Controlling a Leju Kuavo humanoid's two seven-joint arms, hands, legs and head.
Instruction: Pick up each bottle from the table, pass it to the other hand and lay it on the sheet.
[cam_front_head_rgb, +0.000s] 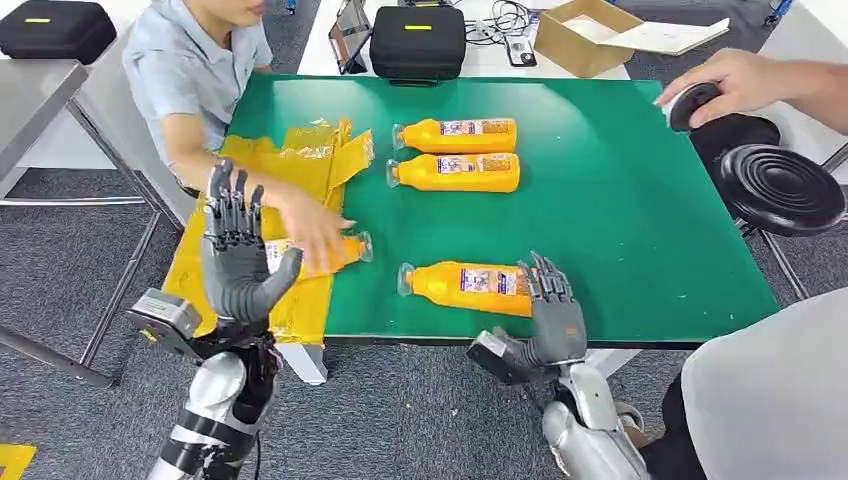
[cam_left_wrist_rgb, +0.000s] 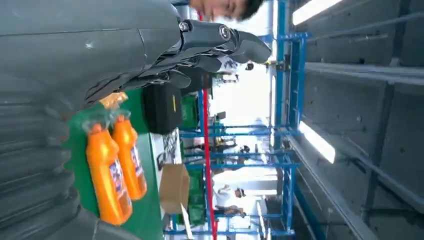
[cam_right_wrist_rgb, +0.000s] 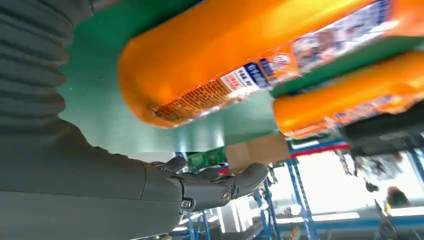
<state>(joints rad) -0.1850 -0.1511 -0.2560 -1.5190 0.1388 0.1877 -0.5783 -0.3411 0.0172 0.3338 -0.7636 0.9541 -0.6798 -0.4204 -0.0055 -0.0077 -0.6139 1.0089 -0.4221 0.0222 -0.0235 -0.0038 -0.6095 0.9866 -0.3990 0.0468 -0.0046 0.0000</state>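
Across the middle of the head view a green counter (cam_front_head_rgb: 620, 200) is seen, with a crumpled yellow sheet (cam_front_head_rgb: 290, 160) spread over its left end. At the lower left of the frame the left hand (cam_front_head_rgb: 237, 262) is raised with its fingers spread apart and nothing held in it. At the lower centre the right hand (cam_front_head_rgb: 553, 310) is held upright with fingers apart, just beside the base of the nearest bottle (cam_front_head_rgb: 468, 287), which lies on its side on the bare green surface; whether the fingers touch it cannot be told. Two more orange bottles are laid side by side toward the upper centre, the far bottle (cam_front_head_rgb: 457, 135) and the middle bottle (cam_front_head_rgb: 455, 172), caps pointing left. On the sheet a fourth bottle (cam_front_head_rgb: 345, 250) lies partly hidden under a person's hand (cam_front_head_rgb: 310, 225) reaching in from the upper left. At the upper right another person's hand (cam_front_head_rgb: 735, 85) rests on a dark round object (cam_front_head_rgb: 692, 105).
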